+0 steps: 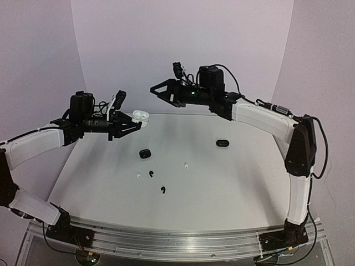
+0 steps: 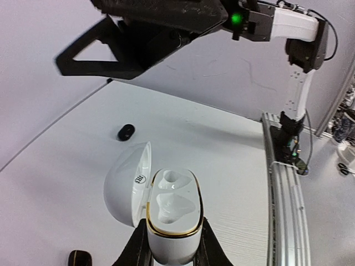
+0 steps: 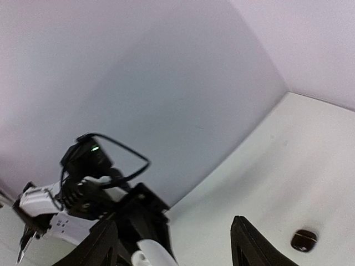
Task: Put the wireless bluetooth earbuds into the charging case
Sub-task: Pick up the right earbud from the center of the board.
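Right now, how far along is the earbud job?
Done: the white charging case is open, sockets empty. In hand: the left gripper holds it; the right gripper is open and empty. Left: two white earbuds and two black earbuds lie loose on the table.

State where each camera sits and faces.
Top external: above and behind the bases, looking down at the table; both arms show.
Left wrist: looks past its fingers, shut on the open white case, toward the right gripper.
Right wrist: looks between its open fingers toward the left arm.
Shared: top and left wrist show the case.
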Robot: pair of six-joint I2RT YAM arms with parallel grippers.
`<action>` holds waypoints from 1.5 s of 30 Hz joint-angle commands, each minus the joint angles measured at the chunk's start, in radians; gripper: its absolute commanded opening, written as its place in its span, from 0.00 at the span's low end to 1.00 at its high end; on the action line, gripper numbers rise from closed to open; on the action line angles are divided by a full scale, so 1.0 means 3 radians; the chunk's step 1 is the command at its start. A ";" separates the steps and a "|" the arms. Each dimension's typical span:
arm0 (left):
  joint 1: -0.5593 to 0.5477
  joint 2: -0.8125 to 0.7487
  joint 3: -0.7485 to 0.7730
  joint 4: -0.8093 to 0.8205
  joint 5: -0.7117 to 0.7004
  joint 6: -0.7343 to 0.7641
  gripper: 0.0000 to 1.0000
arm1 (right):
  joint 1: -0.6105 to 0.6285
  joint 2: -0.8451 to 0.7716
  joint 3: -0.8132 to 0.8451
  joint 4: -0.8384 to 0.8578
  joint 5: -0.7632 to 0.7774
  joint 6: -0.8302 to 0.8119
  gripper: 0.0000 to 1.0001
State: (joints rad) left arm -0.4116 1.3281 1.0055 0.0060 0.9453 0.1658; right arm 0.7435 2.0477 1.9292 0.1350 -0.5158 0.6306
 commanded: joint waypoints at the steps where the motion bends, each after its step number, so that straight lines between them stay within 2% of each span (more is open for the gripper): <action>1: -0.0025 -0.0303 -0.0378 0.0956 -0.0723 -0.0380 0.00 | -0.0211 -0.0470 -0.0458 -0.0715 0.1233 0.0232 0.68; 6: -0.0131 -0.0573 -0.0934 0.1615 -0.1306 -0.0516 0.00 | -0.0212 -0.0390 -0.0450 -0.1907 0.1904 0.0143 0.65; 12: -0.0414 -0.0836 -0.1603 0.2284 -0.2095 -0.0474 0.00 | -0.0133 0.0201 0.0211 -0.3178 0.2330 -0.0049 0.64; 15: -0.0490 -0.0944 -0.1836 0.2517 -0.2340 -0.0512 0.00 | -0.0056 0.0525 0.0592 -0.3548 0.2452 -0.0087 0.65; 18: -0.0537 -0.1078 -0.2091 0.2721 -0.2370 -0.0678 0.00 | 0.0019 0.0795 0.0814 -0.3800 0.2505 -0.0091 0.66; 24: -0.0567 -0.1364 -0.2392 0.2805 -0.2297 -0.0990 0.00 | 0.0141 0.1117 0.0880 -0.4050 0.2466 -0.0042 0.65; 28: -0.0566 -0.1451 -0.2516 0.2844 -0.2235 -0.1055 0.00 | 0.0159 0.1235 0.0830 -0.4082 0.2445 -0.0125 0.58; 34: -0.0566 -0.1398 -0.2528 0.2890 -0.2229 -0.1059 0.00 | 0.0195 0.1496 0.1173 -0.4056 0.2364 -0.0332 0.55; 45: -0.0566 -0.1370 -0.2513 0.2829 -0.2225 -0.1053 0.00 | 0.0243 0.1593 0.1133 -0.4010 0.2407 -0.0366 0.43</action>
State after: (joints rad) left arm -0.5774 0.9108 0.2508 0.8127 0.2764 -0.1376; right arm 0.8038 2.5038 2.2379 -1.0630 0.2054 0.5389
